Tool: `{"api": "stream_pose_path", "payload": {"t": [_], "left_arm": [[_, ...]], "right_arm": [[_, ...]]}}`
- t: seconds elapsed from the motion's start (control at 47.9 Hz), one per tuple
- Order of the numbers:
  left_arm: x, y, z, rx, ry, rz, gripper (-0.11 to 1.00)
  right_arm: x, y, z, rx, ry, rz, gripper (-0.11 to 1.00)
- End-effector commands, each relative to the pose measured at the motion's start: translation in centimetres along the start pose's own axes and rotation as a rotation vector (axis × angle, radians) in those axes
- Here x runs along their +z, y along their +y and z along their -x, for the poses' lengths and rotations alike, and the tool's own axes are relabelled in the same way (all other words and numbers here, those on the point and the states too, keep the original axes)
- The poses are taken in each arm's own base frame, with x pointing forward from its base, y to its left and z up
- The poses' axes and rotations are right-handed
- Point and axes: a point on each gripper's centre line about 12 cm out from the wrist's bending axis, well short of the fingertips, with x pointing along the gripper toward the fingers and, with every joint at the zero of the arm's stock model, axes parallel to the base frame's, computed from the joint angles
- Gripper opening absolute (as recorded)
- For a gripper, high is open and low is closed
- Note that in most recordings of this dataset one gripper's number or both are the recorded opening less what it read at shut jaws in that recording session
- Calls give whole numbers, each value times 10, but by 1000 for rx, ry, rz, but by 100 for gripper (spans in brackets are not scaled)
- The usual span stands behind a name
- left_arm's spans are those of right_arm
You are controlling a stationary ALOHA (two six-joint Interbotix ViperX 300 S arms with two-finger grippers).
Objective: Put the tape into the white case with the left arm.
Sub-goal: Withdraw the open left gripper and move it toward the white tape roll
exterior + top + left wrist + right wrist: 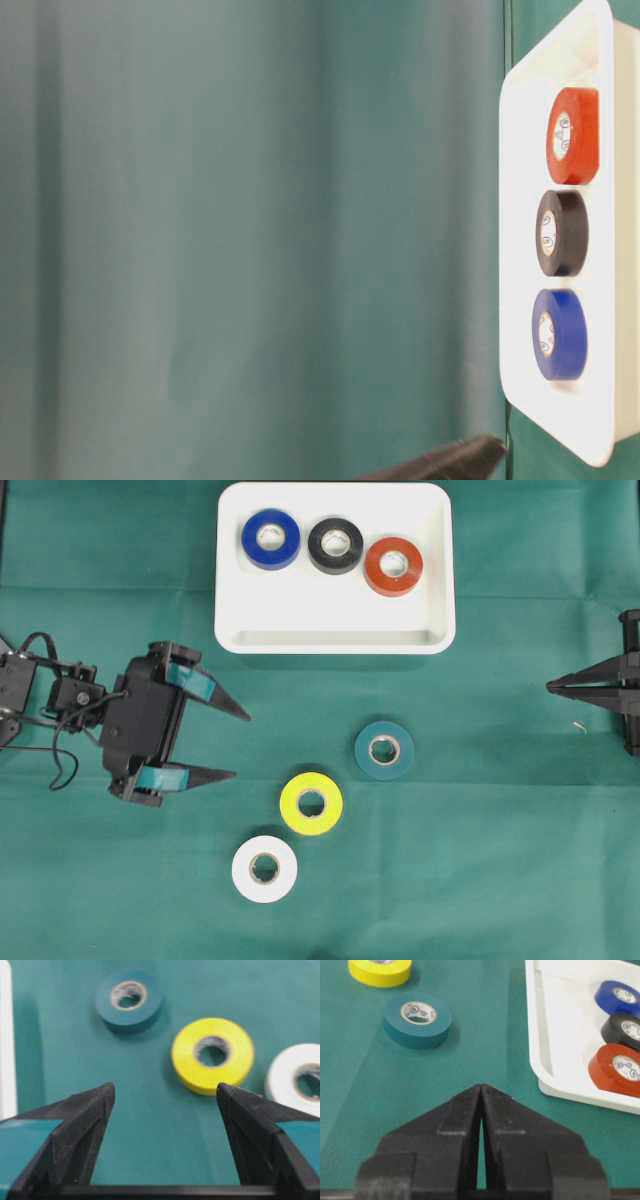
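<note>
The table [500, 880] carries the white case [335, 640] at the far side, three rolls inside. The left tool [242, 745] stands wide and empty — the yellow tape [311, 803] lies just to its right, nearer than the teal tape [385, 750] or white tape [264, 868]. The right tool [550, 686] sits pinched shut, mostly cut off at the right edge.

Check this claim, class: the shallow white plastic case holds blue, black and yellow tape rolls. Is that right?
Not quite. The third roll in the shallow white plastic case is the red tape roll, as the overhead view shows; the blue tape roll and black tape roll are right.
</note>
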Motion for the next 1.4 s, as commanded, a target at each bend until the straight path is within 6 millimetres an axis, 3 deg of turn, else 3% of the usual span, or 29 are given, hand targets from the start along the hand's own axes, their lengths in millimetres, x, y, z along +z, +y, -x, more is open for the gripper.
{"api": "stream_pose_path", "payload": {"t": [0.0,0.355,0.814,1.148,1.378], "left_arm": [[8,-7,3,-18,-33,-11,81],[3,-43,6,-120,-26,-70,81],[3,-56,5,-156,-24,-89,81],[6,-67,-28,-173,25,-90,81],[6,-74,-53,-178,88,31,81]], "right_arm": [[4,0,-1,-1,-11,0,-9],[4,0,-1,-1,-11,0,-9],[4,0,-1,-1,-12,0,-9],[4,0,-1,-1,-11,0,-9],[4,0,-1,-1,-11,0,-9]]}}
